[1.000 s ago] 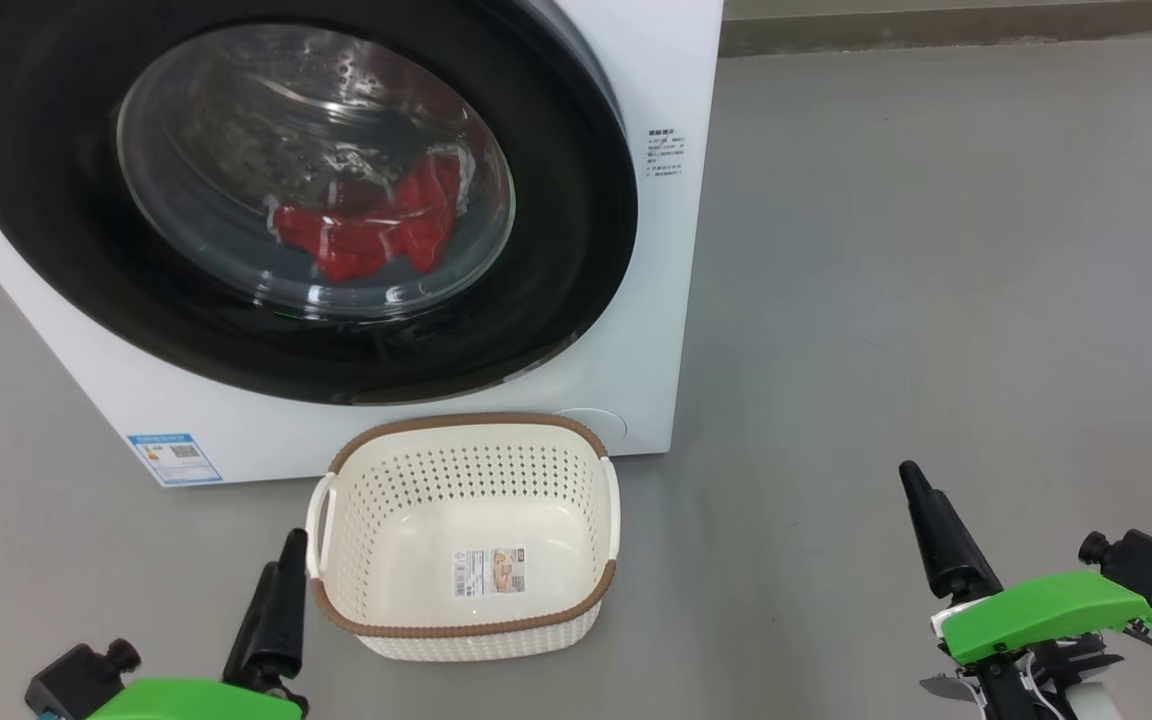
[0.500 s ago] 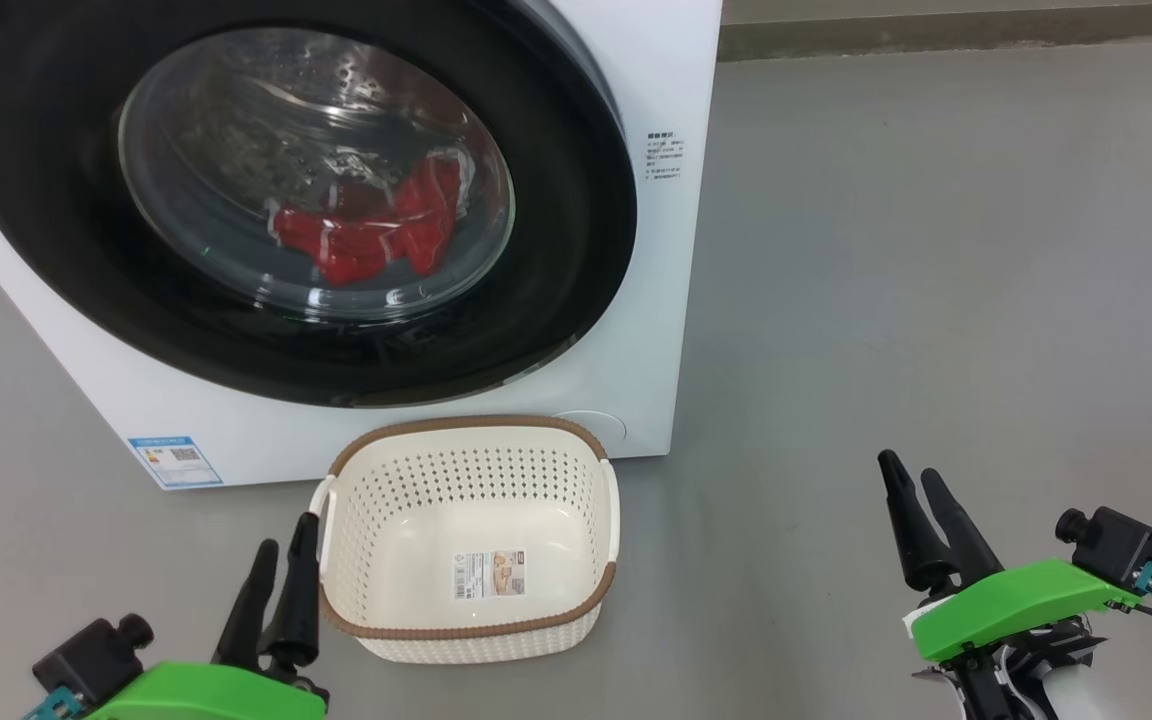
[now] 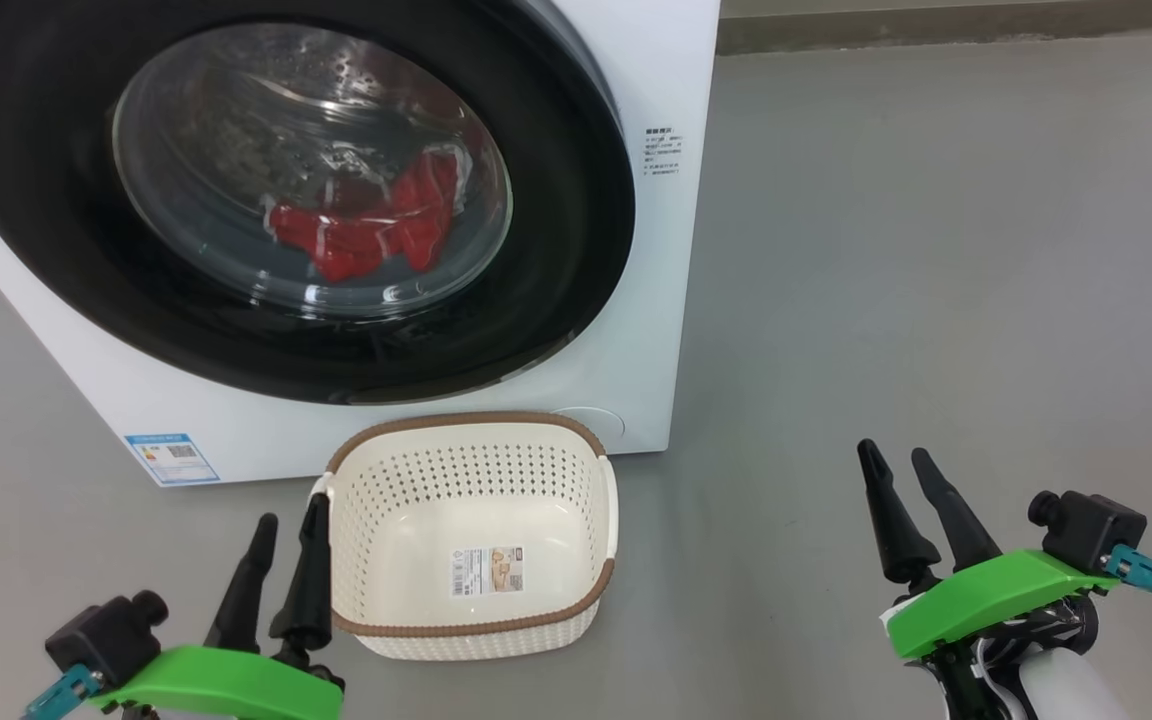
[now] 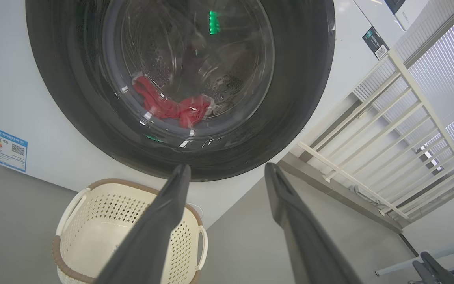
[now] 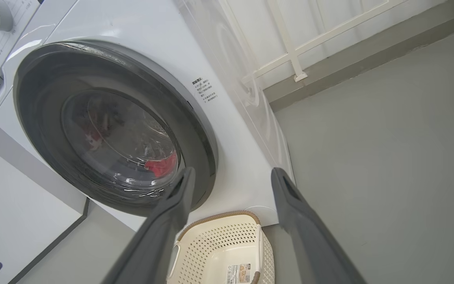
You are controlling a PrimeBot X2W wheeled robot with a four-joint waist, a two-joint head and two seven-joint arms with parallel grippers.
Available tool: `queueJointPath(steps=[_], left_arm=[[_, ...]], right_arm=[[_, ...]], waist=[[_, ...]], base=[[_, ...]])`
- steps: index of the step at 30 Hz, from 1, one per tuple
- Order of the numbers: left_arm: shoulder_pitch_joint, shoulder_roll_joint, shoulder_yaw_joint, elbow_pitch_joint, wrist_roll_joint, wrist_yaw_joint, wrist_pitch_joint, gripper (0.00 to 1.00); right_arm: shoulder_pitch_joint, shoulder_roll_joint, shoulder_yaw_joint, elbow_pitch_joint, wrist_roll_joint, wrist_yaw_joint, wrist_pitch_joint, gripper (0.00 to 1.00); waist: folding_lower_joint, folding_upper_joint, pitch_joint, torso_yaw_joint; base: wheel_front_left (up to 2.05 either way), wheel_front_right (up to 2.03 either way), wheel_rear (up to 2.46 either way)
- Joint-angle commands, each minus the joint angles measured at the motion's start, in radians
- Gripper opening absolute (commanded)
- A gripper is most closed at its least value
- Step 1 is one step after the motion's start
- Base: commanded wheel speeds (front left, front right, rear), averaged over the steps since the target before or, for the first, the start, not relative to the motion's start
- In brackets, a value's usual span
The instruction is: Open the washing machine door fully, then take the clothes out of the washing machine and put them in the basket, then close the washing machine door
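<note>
While the washing machine door (image 3: 556, 250) sits shut with the red clothes (image 3: 366, 225) heaped behind its glass, I'm holding my left gripper (image 3: 291, 510) and right gripper (image 3: 893, 452) low, fingers spread and empty, flanking the basket (image 3: 466, 425) parked below the door to catch them.

The floor (image 3: 936, 250) is smooth, matt grey, and runs back to a darker raised kerb (image 3: 936, 30) along the wall, where a white railing (image 4: 373, 134) stands. 2 things stand directly on the floor. The white washing machine (image 3: 651, 330) sits at the left. The basket (image 3: 466, 420) sits upright just in front of the machine's lower front, near its right corner; whether they touch cannot be told. A label sticker (image 3: 487, 571) lies on the basket's bottom.
</note>
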Motion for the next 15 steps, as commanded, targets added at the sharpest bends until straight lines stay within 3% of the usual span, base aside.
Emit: queueJointPath(steps=[1,15], left_arm=[[-0.056,0.011,0.019,-0.032,0.036,0.003,-0.018,1.0],[-0.08,0.012,0.007,-0.028,0.175,0.007,-0.056,1.0]], right_arm=[[-0.06,-0.01,0.023,-0.022,-0.036,-0.001,-0.015,1.0],[-0.084,-0.011,0.05,-0.017,-0.183,-0.001,-0.053,1.0]], waist=[[-0.0001,0.0,0.001,-0.001],[-0.0001,0.0,-0.004,0.001]], base=[[0.0,0.0,0.0],[0.0,0.0,0.0]])
